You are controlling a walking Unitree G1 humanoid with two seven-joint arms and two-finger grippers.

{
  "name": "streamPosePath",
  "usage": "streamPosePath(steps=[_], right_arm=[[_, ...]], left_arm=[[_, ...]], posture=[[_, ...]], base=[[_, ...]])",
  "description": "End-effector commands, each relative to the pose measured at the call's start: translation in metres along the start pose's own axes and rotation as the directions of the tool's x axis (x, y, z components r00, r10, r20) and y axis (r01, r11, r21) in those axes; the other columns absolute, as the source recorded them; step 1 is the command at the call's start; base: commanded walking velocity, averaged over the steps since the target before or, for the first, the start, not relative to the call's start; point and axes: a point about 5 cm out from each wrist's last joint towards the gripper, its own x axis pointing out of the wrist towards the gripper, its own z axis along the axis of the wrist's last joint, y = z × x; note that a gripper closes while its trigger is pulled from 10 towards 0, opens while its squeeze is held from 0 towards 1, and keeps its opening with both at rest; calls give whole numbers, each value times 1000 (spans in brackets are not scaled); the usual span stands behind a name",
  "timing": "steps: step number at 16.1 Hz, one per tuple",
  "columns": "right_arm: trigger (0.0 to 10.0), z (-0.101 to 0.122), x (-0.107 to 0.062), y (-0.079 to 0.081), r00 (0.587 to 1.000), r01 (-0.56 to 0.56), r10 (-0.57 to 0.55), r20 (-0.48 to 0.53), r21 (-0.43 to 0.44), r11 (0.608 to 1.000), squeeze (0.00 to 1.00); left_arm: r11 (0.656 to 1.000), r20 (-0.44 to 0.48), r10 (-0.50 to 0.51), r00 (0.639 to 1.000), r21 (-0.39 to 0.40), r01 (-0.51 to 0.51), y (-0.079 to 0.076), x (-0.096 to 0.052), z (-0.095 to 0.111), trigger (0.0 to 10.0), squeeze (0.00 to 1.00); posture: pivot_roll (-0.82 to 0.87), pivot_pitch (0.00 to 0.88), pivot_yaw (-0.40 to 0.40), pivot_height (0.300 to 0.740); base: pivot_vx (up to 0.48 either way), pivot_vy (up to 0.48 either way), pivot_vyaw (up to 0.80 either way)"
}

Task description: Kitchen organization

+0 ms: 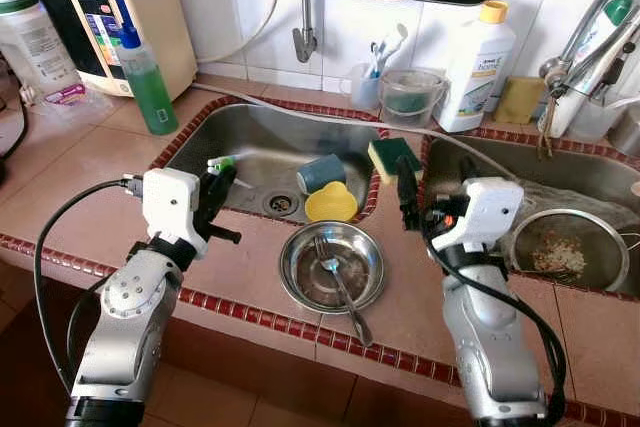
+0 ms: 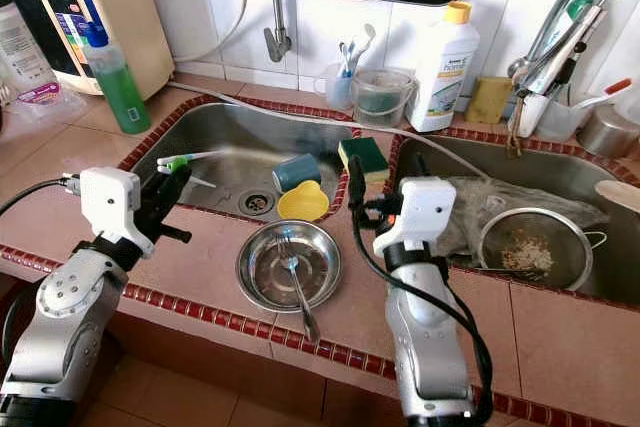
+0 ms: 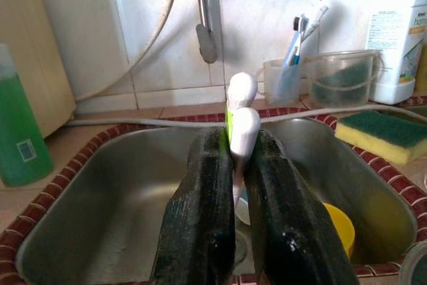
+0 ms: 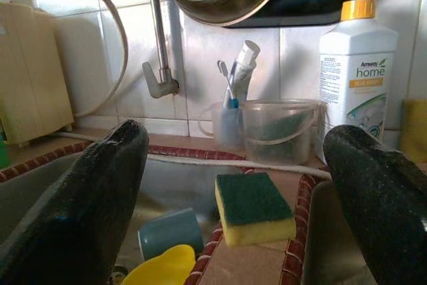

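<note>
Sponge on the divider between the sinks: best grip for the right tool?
Pinch the sponge across its yellow side faces, coming from the front where the open right tool is still short of it and above it. It lies flat, green pad up, overhanging the left basin.

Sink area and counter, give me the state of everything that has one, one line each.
Left gripper: shut on the toothbrush, over the left sink.
Right gripper: open, facing the sponge.
Steel bowl: upright on the counter, fork inside.
Blue cup: lying on its side.
</note>
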Motion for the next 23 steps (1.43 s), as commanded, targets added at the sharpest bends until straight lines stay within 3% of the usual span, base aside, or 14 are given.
streamPosePath(steps=[1, 8, 12, 17, 23], right_arm=[[10000, 7, 0, 2, 999, -12, 12, 36, 5, 1000, 0], [10000, 6, -1, 5, 999, -29, 29, 37, 10, 1000, 0], [10000, 6, -4, 4, 999, -41, 40, 33, 12, 999, 0], [10000, 5, -18, 1, 998, -55, 55, 1, 11, 998, 0], [10000, 13, -42, -2, 997, -47, 47, -59, 0, 999, 0]], left_arm=[[1000, 8, 1, 1000, -2, -1, 2, -1, 4, 10000, 0], [1000, 3, -18, 1000, -25, 18, -2, 0, 3, 10000, 0], [999, -17, -17, 1000, -28, 17, -4, 3, 2, 10000, 0], [997, -153, -77, 985, 3, 78, -9, 21, -14, 10000, 0], [994, -250, -89, 964, 32, 100, 2, 52, -22, 10000, 0]], posture=[[-115, 19, 29, 740], [-116, 9, 29, 740], [-121, 4, 29, 740], [-163, 21, 56, 740], [-243, 95, 112, 740]], base=[[326, 0, 0], [331, 0, 0], [0, 0, 0], [0, 0, 0], [0, 0, 0]])
